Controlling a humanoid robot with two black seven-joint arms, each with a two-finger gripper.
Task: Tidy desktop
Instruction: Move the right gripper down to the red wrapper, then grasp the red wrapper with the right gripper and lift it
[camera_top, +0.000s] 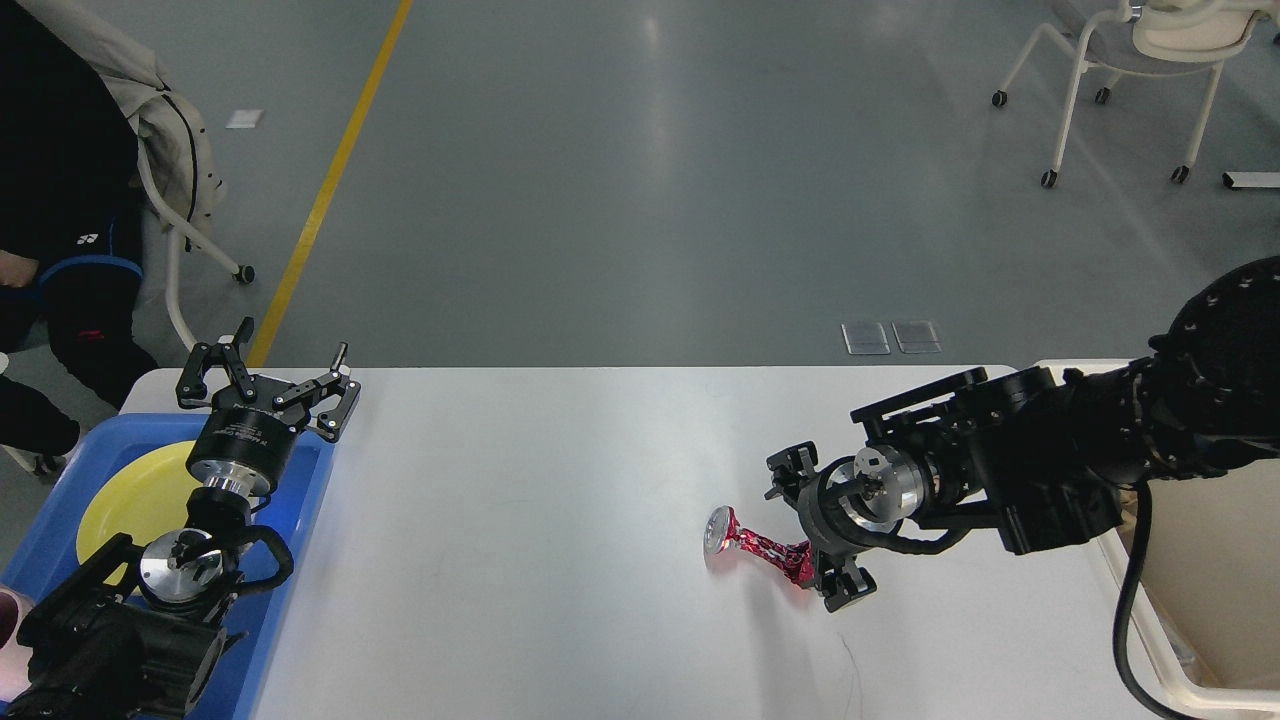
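1. Worktop (560, 600): large white rectangular surface with rounded corners, filling the lower half of the head view.
2. Cream bin (1200, 590): at the worktop's right edge, partly hidden behind the right arm.
3. Blue tray (305, 500): at the worktop's left edge, holding a yellow plate (130, 500).
4. Right end effector (815, 530): reaches in from the right, low over the worktop, its fingers spread apart. One finger (790, 470) lies beyond the can's right end and the other (845, 590) on the far side; whether either touches the can is hard to judge from this angle.
5. Left end effector (265, 375): poised above the far corner of the blue tray, fingers splayed wide and empty.
6. Crushed red can (755, 545): lies on its side on the worktop, right of centre. Its silver end (717, 530) points left, and its right end sits below the right end effector.
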